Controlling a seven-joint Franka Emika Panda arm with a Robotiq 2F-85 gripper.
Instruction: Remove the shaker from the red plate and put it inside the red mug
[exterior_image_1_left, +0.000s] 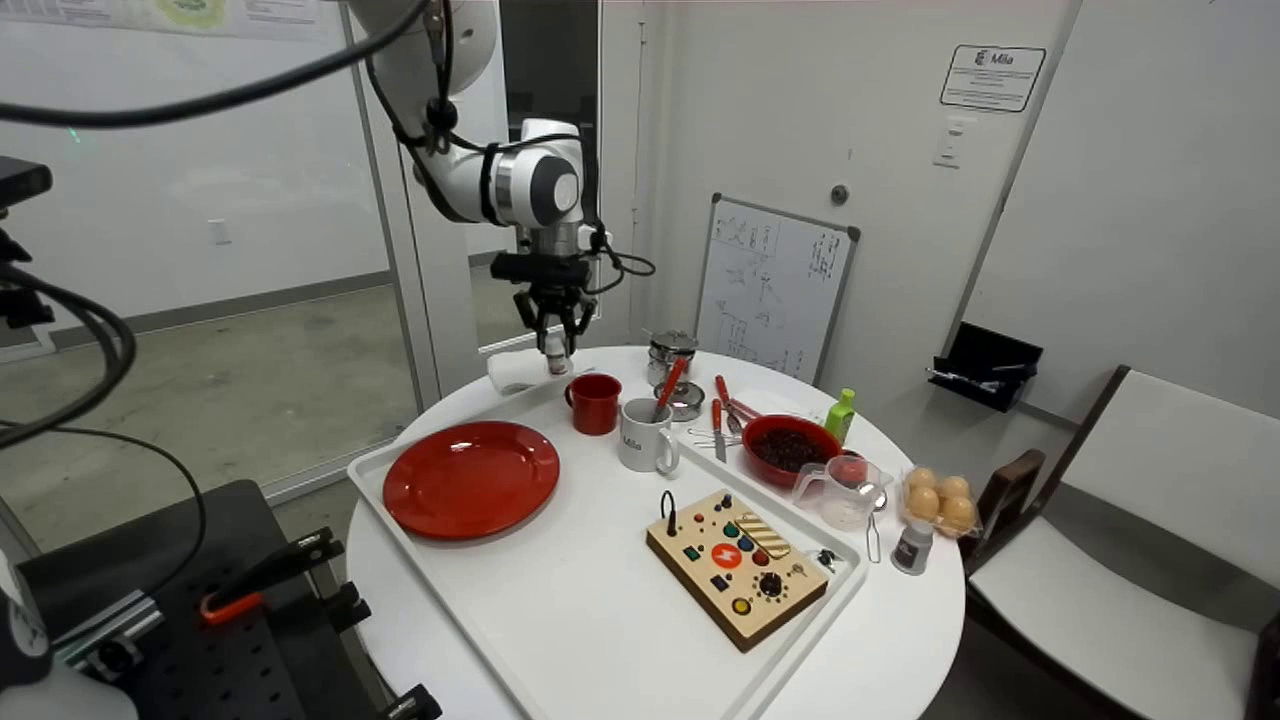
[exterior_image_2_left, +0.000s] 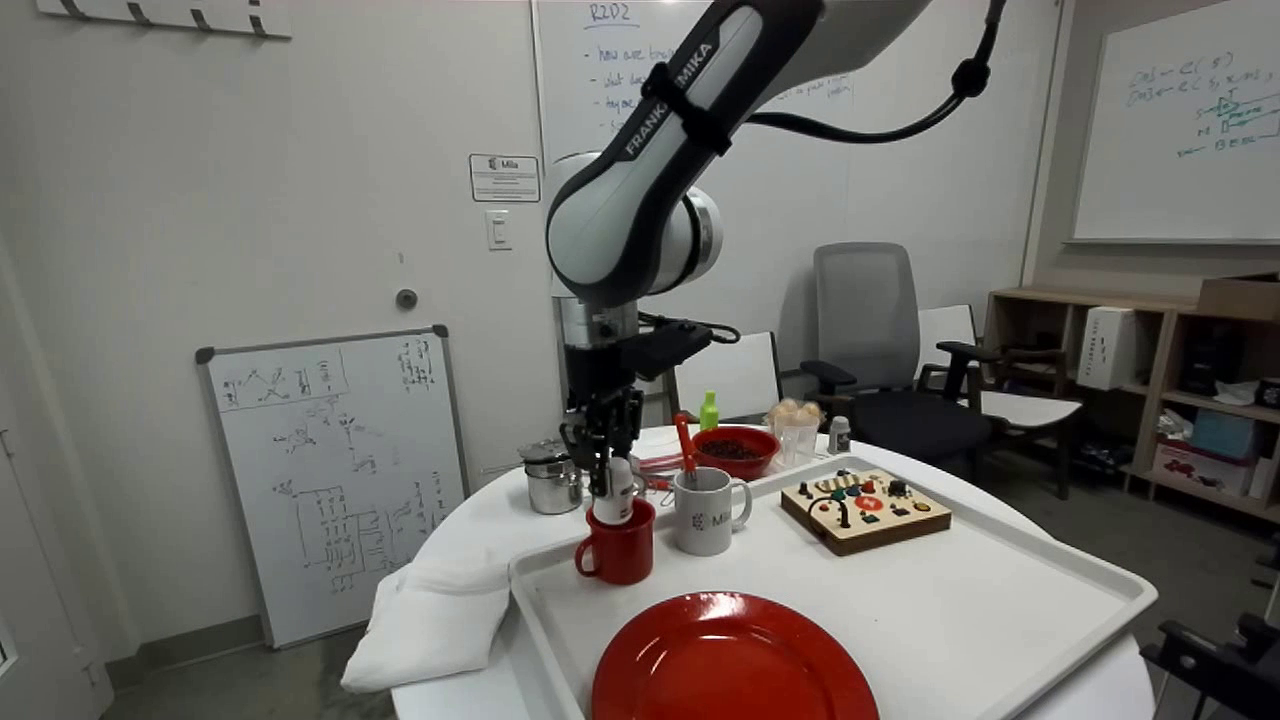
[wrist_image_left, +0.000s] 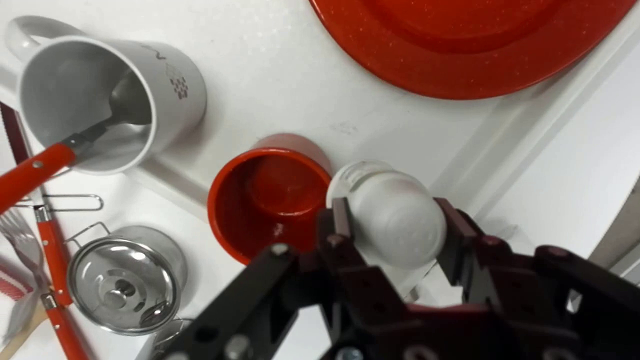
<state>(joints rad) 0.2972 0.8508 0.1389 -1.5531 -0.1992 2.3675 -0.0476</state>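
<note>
1. The black two-fingered gripper (wrist_image_left: 397, 217) points downward, narrowed to the width of a small white cylindrical shaker with a rounded end (exterior_image_2_left: 616, 495); its fingers (wrist_image_left: 343, 219) bracket the body, one on each side.
2. The shaker is held raised, close to upright with a slight lean. In the wrist view it sits just beside the rim of a short red cylindrical mug (exterior_image_1_left: 595, 405); whether the two touch cannot be told.
3. The red mug stands upright on a white rectangular tray (exterior_image_1_left: 560, 620), near a white mug with printed logo (wrist_image_left: 177, 100) containing a red-handled spoon (wrist_image_left: 35, 170).
4. A glossy round red plate (exterior_image_1_left: 470, 480) lies flat on the tray, apart from the shaker.
</note>
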